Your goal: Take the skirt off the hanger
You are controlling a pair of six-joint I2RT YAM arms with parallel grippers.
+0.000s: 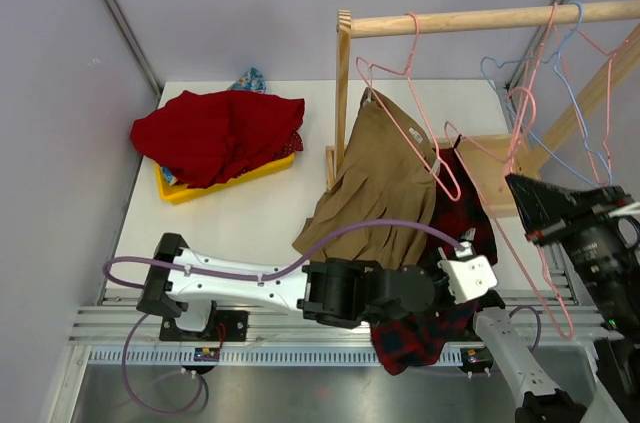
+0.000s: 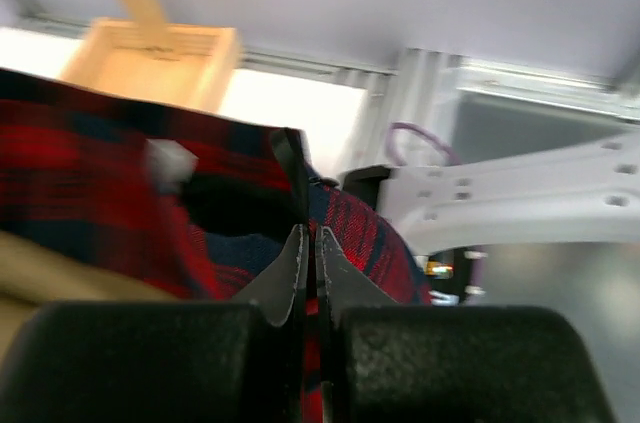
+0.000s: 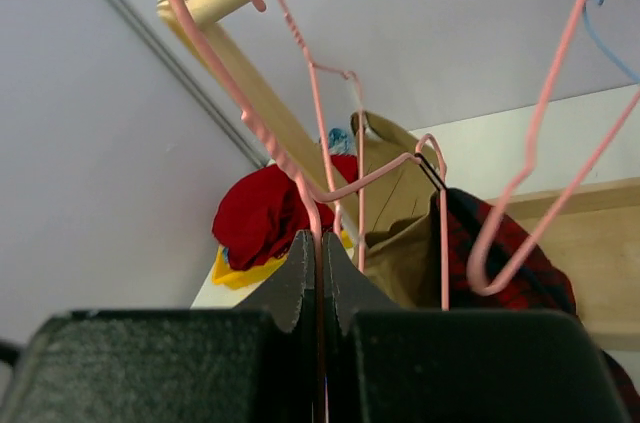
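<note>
The red and navy plaid skirt [image 1: 408, 339] hangs low at the table's near right edge, and its top meets a pink wire hanger [image 1: 546, 278]. My left gripper [image 1: 470, 277] reaches across to it and is shut on a thin black strap of the skirt, fingertips [image 2: 297, 243] pinched together. My right gripper [image 1: 522, 191] is shut on the pink hanger's wire [image 3: 300, 183], which runs up from between its jaws. In the right wrist view the plaid skirt [image 3: 500, 253] hangs at the hanger's right corner, by a black strap loop.
A tan skirt [image 1: 375, 183] hangs on another pink hanger from the wooden rack [image 1: 470, 19]. Empty pink and blue hangers [image 1: 570, 93] crowd the rail's right end. A yellow tray [image 1: 182, 189] with red clothes [image 1: 215, 133] sits at the back left.
</note>
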